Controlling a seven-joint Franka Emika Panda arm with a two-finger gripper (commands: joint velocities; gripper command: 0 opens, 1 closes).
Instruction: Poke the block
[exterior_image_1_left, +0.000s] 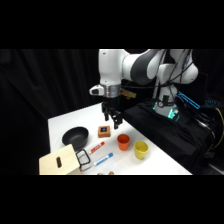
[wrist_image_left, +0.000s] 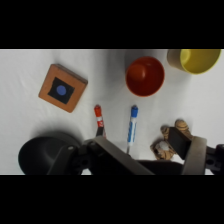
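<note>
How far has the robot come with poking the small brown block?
Done: the end effector is over the table near the small brown wooden block with a black square with a blue circle on top, above and slightly to one side. In hand: the approach; in the side view a gap shows between them, and in the wrist view the block lies untouched, beside the orange cup. Left: lowering and the poke itself.

Your arm (exterior_image_1_left: 131, 66) up top centre is chunky glossy white with grey joint bands, and black cables loop around its upper right. Gripper (exterior_image_1_left: 113, 119) is black under a white flange; bottom of the wrist view, it's black linkage.
</note>
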